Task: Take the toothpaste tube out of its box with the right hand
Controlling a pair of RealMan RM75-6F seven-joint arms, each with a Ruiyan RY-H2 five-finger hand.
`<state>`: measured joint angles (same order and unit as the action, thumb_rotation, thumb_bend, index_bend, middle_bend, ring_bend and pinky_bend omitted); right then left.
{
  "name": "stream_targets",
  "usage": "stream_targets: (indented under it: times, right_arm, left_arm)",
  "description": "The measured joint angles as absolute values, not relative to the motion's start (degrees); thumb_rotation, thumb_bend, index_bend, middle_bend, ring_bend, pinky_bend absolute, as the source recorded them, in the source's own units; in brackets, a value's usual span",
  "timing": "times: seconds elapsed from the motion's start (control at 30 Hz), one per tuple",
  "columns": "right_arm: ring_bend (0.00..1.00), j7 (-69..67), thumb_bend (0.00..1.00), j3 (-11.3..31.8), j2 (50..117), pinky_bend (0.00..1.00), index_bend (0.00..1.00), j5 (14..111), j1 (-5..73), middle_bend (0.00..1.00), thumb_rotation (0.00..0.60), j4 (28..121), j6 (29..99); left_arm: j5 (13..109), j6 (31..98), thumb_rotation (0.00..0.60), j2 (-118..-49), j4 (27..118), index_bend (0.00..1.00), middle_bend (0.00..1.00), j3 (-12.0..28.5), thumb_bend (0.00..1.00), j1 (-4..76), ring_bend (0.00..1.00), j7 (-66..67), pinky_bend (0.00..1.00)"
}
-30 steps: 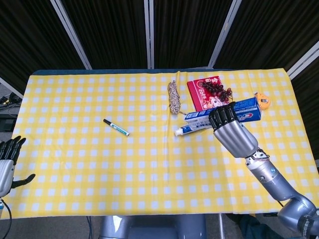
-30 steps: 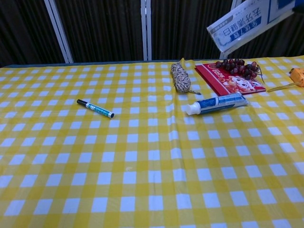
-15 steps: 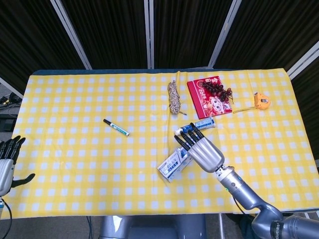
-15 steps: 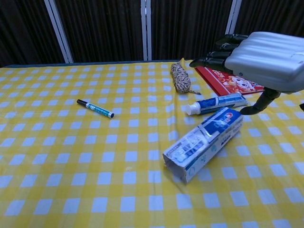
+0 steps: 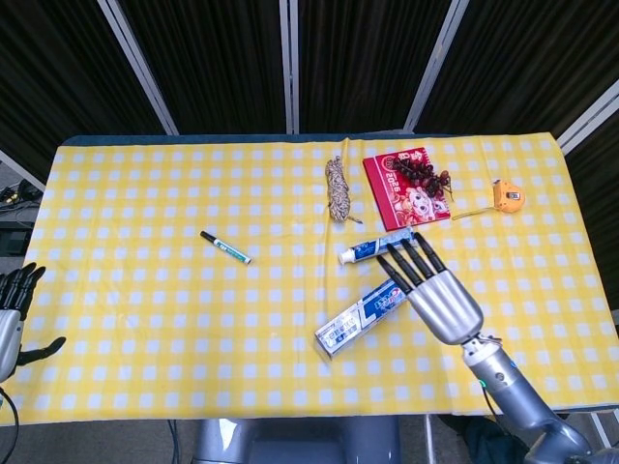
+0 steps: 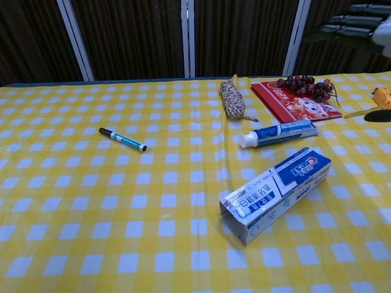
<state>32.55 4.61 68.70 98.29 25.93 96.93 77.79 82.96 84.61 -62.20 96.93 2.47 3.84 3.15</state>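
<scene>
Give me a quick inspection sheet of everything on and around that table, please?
Surface: table under yellow checked cloth.
Job's things: tube lies out of the box; box lies on its side, near end open.
Clutter: marker, rope bundle, red packet with grapes on it, orange tape measure.
Hands: right hand open above the cloth beside the box; left hand open off the left edge.
Cables: some on the floor off the left edge and near the front.
Surroundings: dark curtains, white poles.

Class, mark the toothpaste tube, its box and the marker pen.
toothpaste tube (image 6: 280,132), chest view, middle of its body.
box (image 6: 278,186), chest view, middle of its top face.
marker pen (image 5: 225,247), head view, middle of its barrel.
</scene>
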Motion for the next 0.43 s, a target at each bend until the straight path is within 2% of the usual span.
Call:
stream_targets:
  times: [0.2,0.43]
  right_arm:
    - [0.03,21.6,0.0,2.5,66.9,0.0,0.04,98.8,19.8,0.06,0.6,90.3,86.5]
    - [0.03,10.3,0.0,1.4,69.0,0.0,0.04,95.4,14.3,0.06,0.6,81.7,91.1]
  left_arm:
    - [83.8,85.8,0.6,-62.2,96.9,0.0,0.0,2.5,0.0,3.5,0.0,2.7,0.0]
    - [83.9,86.8,0.6,-62.3,96.8,0.0,0.0,2.7,0.0,3.1,0.0,2.7,0.0]
